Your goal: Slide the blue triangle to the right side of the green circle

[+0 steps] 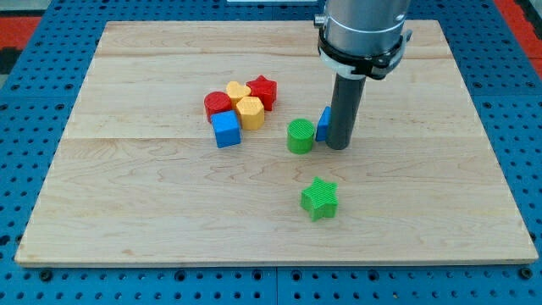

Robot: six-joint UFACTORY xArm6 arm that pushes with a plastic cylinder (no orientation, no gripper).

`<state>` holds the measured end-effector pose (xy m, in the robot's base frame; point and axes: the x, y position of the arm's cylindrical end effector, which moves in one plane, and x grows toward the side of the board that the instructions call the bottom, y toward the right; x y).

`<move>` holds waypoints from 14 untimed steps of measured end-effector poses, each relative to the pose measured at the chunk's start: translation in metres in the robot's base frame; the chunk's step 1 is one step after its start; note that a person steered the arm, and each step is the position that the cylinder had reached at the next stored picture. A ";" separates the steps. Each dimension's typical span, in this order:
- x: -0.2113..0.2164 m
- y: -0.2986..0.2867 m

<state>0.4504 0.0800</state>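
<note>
The blue triangle [323, 124] already sits just right of the green circle [300, 135], nearly touching, so only a light nudge, if any, is needed and the circle should not be bumped. My tip [338, 146] is planted against the triangle's right side, partly hiding it; nothing is gripped, it is a bare rod.

Pale wooden board [169, 237] on blue perforated table [25, 127].

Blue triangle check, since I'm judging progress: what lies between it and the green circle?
Nothing: in the camera view the blue triangle sits beside the green circle.
</note>
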 end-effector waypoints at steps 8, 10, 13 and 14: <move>-0.032 0.037; -0.020 -0.022; -0.010 -0.021; -0.014 -0.041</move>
<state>0.4365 0.0387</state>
